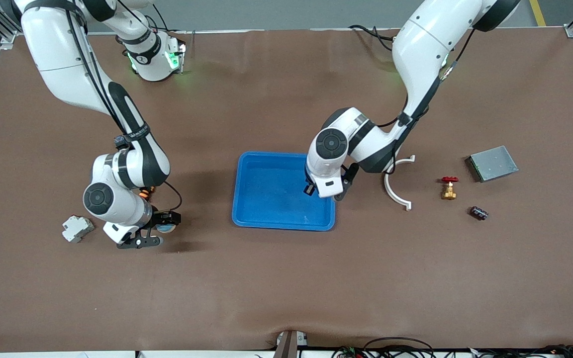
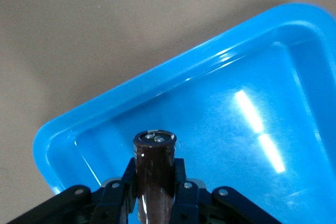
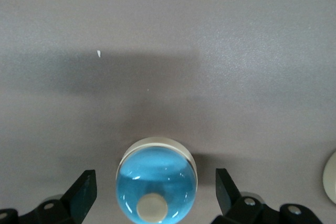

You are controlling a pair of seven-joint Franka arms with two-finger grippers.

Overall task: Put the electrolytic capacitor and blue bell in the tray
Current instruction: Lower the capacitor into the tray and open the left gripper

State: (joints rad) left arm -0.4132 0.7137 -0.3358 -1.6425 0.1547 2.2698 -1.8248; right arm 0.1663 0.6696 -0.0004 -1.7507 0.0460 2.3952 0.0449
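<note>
Left gripper (image 2: 155,195) clamps glossy dark cylindrical electrolytic capacitor (image 2: 154,169) over the smooth bright-blue rectangular plastic tray (image 2: 131,90) — right gripper (image 3: 152,195) spread wide around the domed translucent blue bell (image 3: 156,184).

a white breaker (image 1: 77,228) sits toward the right arm's end; toward the left arm's end, a curved white clip (image 1: 396,183), brass valve (image 1: 448,188), grey metal box (image 1: 492,163), small dark cylinder (image 1: 479,213).

You see: tray (image 2: 220,59) glossy blue plastic | blue bell (image 3: 156,186) shiny, smooth dome | electrolytic capacitor (image 2: 155,169) glossy dark sleeve | table (image 1: 286,278) matt brown.
</note>
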